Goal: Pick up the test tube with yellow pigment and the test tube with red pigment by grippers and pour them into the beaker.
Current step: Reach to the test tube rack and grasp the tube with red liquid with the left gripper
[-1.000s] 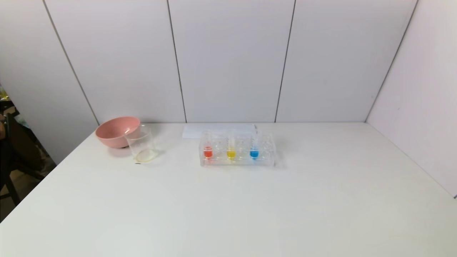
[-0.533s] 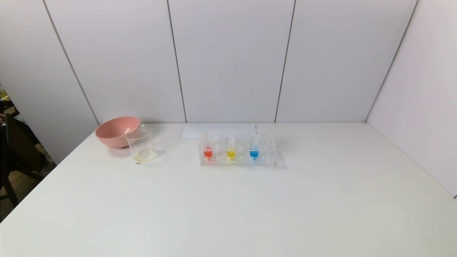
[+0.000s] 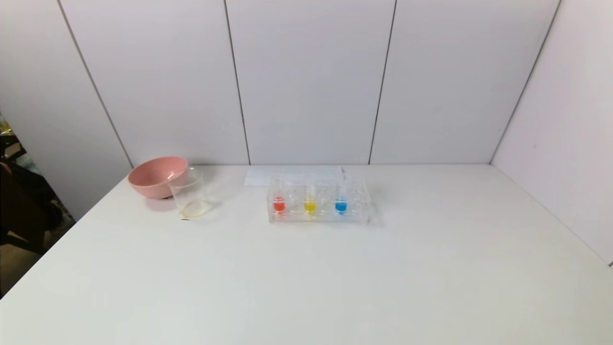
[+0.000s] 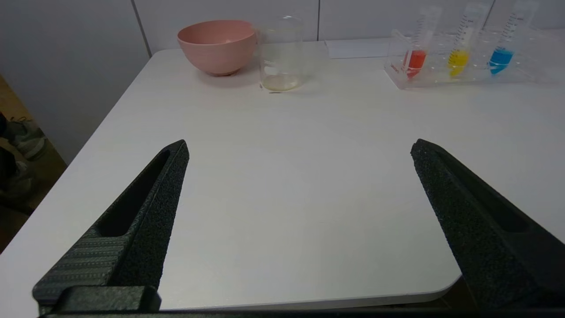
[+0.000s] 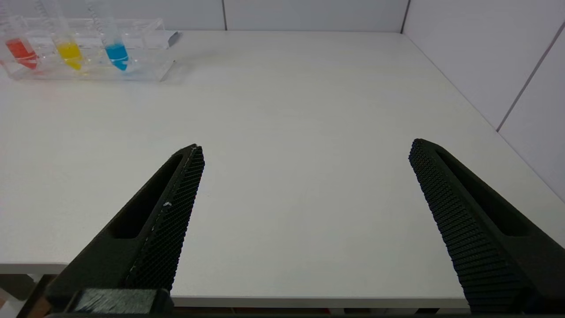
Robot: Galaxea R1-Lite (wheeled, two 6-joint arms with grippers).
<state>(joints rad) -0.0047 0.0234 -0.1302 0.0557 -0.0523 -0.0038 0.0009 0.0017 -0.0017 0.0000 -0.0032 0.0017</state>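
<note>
A clear rack [image 3: 318,215] near the back of the white table holds the test tube with red pigment [image 3: 278,204], the test tube with yellow pigment [image 3: 310,206] and a blue-filled tube [image 3: 341,205], all upright. Left of the rack stands the clear beaker [image 3: 190,194] with a pale film at its bottom. The head view shows neither arm. My left gripper [image 4: 299,148] hangs open over the table's near left edge, far from the beaker [image 4: 281,55] and the red tube [image 4: 415,59]. My right gripper [image 5: 305,148] is open and empty over the near right edge; the yellow tube [image 5: 69,50] is far off.
A pink bowl [image 3: 155,176] touches the beaker's far left side. A white sheet of paper [image 3: 292,175] lies behind the rack. White wall panels close the table's back and right sides. Dark furniture [image 3: 19,206] stands beyond the left edge.
Nothing on the table has moved. Only the dark shapes beyond the table's left edge have shifted a little.
</note>
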